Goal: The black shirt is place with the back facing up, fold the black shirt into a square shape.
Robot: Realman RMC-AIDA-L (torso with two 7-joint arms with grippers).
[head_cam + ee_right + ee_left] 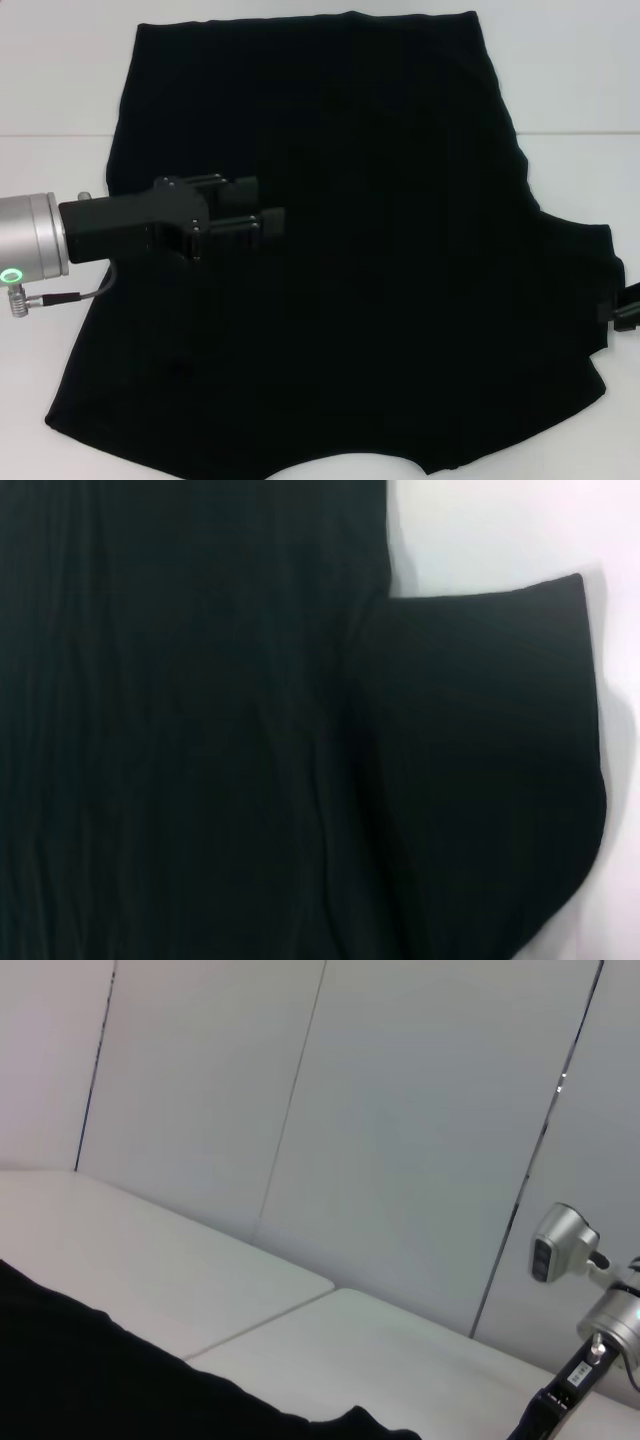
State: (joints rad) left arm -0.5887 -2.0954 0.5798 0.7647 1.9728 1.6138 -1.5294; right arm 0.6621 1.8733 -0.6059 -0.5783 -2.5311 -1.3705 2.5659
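Observation:
The black shirt (400, 250) lies spread flat on the white table (50, 80), plain side up, with no lettering showing. Its hem is at the far side and its right sleeve (585, 280) sticks out at the right. No sleeve shows on the left side. My left gripper (262, 205) reaches in from the left over the shirt's left half, its two fingers apart with nothing seen between them. Only a small part of my right gripper (626, 306) shows at the right edge, beside the right sleeve. The right wrist view shows the shirt body (200, 730) and that sleeve (480, 760) from above.
Bare white table surrounds the shirt at the left, the far side and the right. The left wrist view shows the shirt's edge (80, 1370), the table top (200, 1270), grey wall panels (400, 1110) behind it and my right arm (590, 1330) far off.

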